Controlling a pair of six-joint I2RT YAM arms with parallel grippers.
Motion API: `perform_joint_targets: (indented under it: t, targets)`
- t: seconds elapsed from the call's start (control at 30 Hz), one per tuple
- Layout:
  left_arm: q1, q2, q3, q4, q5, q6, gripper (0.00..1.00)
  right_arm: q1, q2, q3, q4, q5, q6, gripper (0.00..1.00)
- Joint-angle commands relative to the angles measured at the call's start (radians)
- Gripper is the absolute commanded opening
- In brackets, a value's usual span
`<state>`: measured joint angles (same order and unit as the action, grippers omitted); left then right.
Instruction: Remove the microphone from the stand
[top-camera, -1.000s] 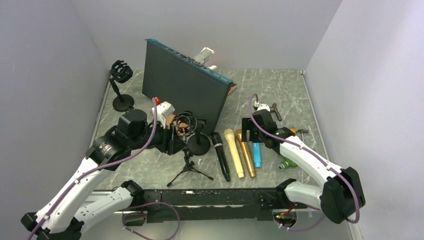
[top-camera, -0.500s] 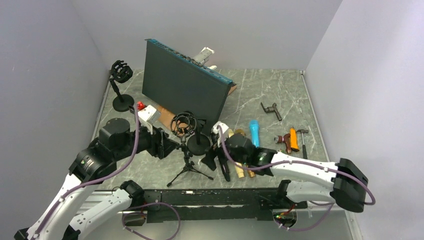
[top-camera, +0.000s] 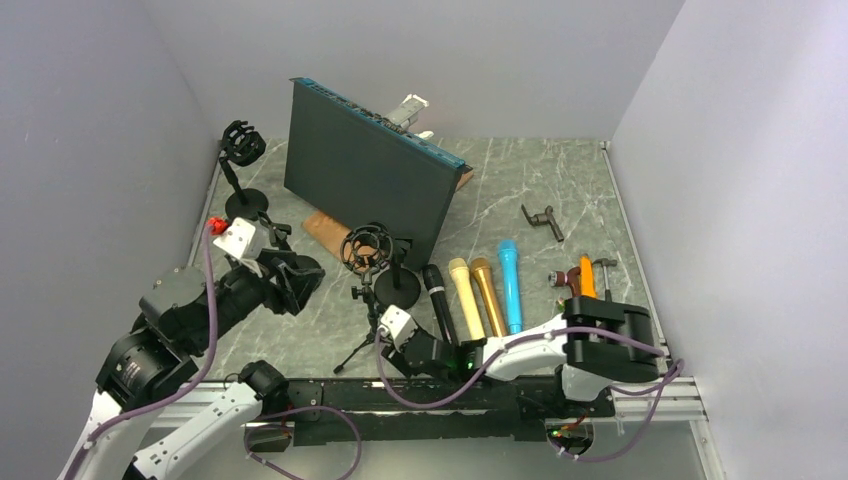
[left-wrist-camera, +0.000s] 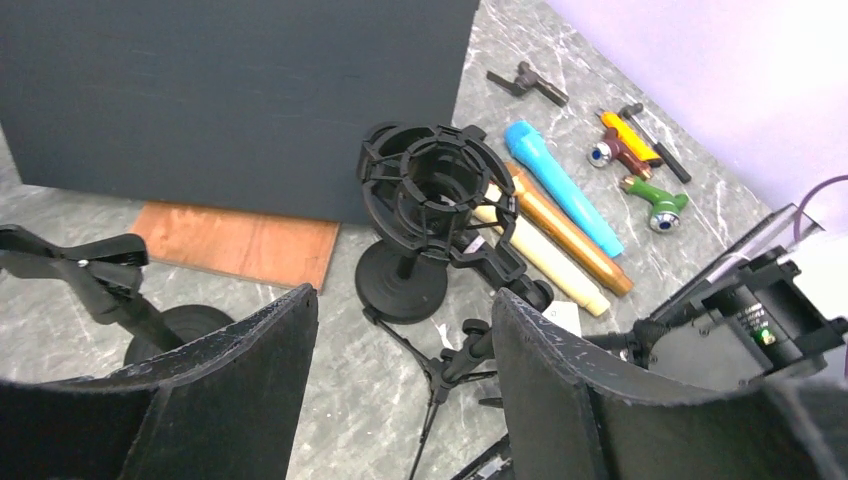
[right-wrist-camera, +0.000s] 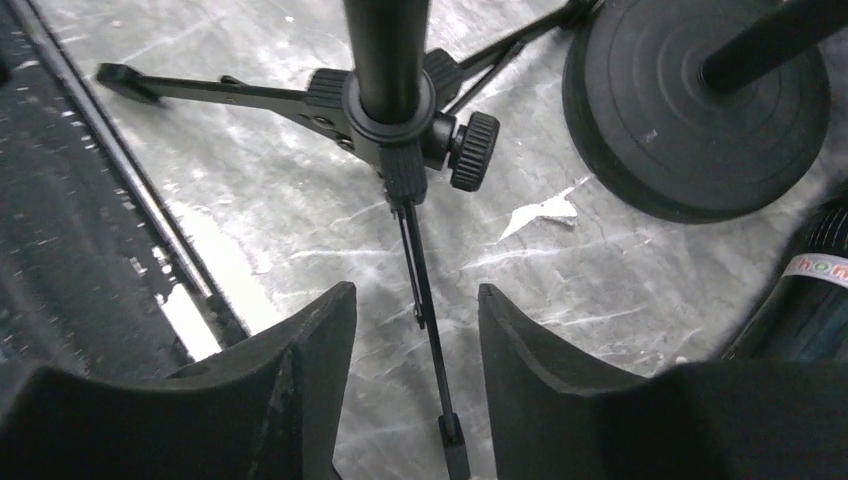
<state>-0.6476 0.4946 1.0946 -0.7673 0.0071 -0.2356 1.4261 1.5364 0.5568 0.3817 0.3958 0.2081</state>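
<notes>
Microphones (top-camera: 466, 300) lie in a row of four on the grey marbled surface (top-camera: 540, 180), none in a holder. The black microphone (top-camera: 436, 293) is at the left end, just beside a round stand base. The blue microphone (top-camera: 511, 285) is at the right end.

A large dark panel (top-camera: 365, 185) stands upright behind them, with a wooden board (top-camera: 325, 228) flat at its foot.

The left end effector (left-wrist-camera: 400, 300) hangs above the surface, left of the stands. Its fingers are spread wide and hold nothing.

The right end effector (right-wrist-camera: 415, 295) sits low at the near edge, facing the tripod stand (top-camera: 368, 315). Its fingers are parted with nothing gripped, and one thin tripod leg shows in the gap between them.

The shock mount sits on top of the tripod, with a round-base stand just behind it. A second round-base stand (top-camera: 240, 180) is at the far left, well apart from the row.

A small dark tool (top-camera: 543, 218) and an orange-handled tool (top-camera: 587, 277) lie to the right of the row.
</notes>
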Motion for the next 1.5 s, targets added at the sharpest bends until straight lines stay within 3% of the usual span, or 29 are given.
perform_joint_targets:
  t: [0.0,0.1,0.53,0.8,0.87,0.93,1.03,1.3,1.47]
  targets:
    - [0.004,-0.023,0.012,0.032,-0.078,0.02,0.68,0.037,0.083,0.035,0.175,0.202,-0.009,0.46]
    - [0.003,-0.029,0.013,0.028,-0.096,0.021,0.68,0.05,0.153,0.069,0.212,0.254,-0.018,0.43]
    - [0.004,-0.068,0.003,0.004,-0.121,-0.012,0.64,0.058,0.328,0.287,0.173,0.473,0.055,0.02]
    - [0.005,-0.112,-0.057,-0.022,-0.153,-0.05,0.63,0.047,0.394,0.413,0.129,0.441,0.056,0.0]
    - [0.003,-0.127,-0.081,-0.028,-0.163,-0.059,0.63,0.047,0.387,0.406,0.126,0.418,0.061,0.1]
    - [0.004,-0.14,-0.107,-0.026,-0.172,-0.068,0.63,0.048,0.363,0.381,0.143,0.38,0.055,0.29]
    - [0.004,-0.148,-0.133,-0.019,-0.179,-0.088,0.64,0.051,0.31,0.336,0.167,0.322,0.045,0.44]
    - [0.004,-0.12,-0.099,-0.092,-0.135,-0.101,0.62,0.053,0.102,0.198,0.086,0.166,0.137,0.75]
    - [0.004,-0.117,-0.094,-0.112,-0.08,-0.079,0.65,0.053,-0.025,0.103,0.034,0.131,0.196,0.83]
